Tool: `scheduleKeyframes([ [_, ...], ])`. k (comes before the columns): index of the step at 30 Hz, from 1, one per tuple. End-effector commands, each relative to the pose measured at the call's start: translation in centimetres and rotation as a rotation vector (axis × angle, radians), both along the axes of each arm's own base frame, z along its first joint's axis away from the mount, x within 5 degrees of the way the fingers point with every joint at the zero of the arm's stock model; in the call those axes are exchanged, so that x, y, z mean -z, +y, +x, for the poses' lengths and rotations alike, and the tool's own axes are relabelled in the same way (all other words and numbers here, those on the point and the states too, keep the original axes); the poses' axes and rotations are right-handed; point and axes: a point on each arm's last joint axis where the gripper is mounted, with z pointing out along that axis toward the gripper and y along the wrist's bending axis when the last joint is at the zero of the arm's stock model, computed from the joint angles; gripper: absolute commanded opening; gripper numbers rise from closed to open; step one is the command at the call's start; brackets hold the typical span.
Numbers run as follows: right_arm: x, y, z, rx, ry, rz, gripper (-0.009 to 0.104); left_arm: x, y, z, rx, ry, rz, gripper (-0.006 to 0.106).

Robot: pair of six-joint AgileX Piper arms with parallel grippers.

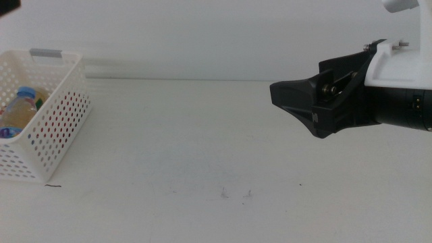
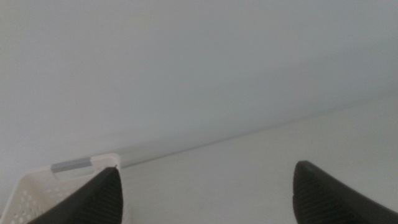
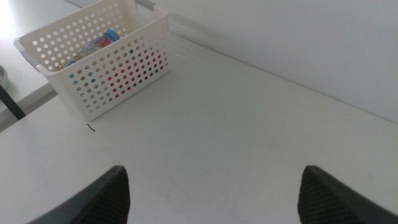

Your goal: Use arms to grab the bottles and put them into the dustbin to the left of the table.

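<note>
Nothing left on the tabletop point(image 1: 202, 135) to grab, only a few small specks; no bottle standing or lying anywhere on it. Both visible bottles already down inside the dustbin point(image 1: 57, 128) at the tabletop's left side: a clear bottle with blue cap point(image 1: 25, 94) lying tilted against the near wall, something red and something green showing through the perforations beside it, too hidden to name. Seen from the right wrist, the same blue-capped bottle point(image 3: 102, 42) with its long axis running along the dustbin point(image 3: 118, 74). Right claw point(image 1: 287, 94) hanging above the tabletop at the right, well apart from the dustbin, nose pointed left toward it, jaws spread wide and empty. Left claw point(image 2: 205, 199) nearer the dustbin point(image 2: 37, 190), also wide and empty. Judged done
</note>
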Motion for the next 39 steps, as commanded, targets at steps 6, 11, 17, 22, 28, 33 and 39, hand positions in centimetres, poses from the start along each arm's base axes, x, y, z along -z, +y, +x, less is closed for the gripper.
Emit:
scheduleKeyframes([
  [6, 0.1, -0.1, -0.1, -0.002, -0.008, -0.004, 0.093, -0.3, 0.9, -0.1, -0.127, -0.022, -0.089, 0.094],
  [11, 0.1, -0.1, -0.1, -0.002, -0.008, -0.004, 0.093, -0.3, 1.2, -0.1, -0.147, -0.032, -0.046, 0.094],
  [17, 0.1, -0.1, -0.1, 0.0, 0.002, 0.008, 0.093, 0.0, 1.2, 0.1, -0.15, -0.022, -0.038, 0.094],
  [22, -0.5, -2.7, 0.7, 0.12, -0.053, 0.097, 0.093, 3.3, 1.3, -0.2, -0.15, -0.071, -0.049, 0.094],
  [28, 1.2, -9.5, -1.4, 0.384, -0.323, 0.271, 0.093, 11.8, 1.6, -2.8, -0.148, -0.098, -0.066, 0.094],
  [33, 7.2, -13.4, -5.5, 0.578, -0.277, 0.212, 0.093, 17.7, 2.1, -5.6, -0.15, -0.084, -0.052, 0.094],
  [39, 13.4, -15.1, -10.1, 0.705, -0.349, 0.223, 0.093, 22.5, 2.6, -7.3, -0.198, -0.099, -0.053, 0.094],
])
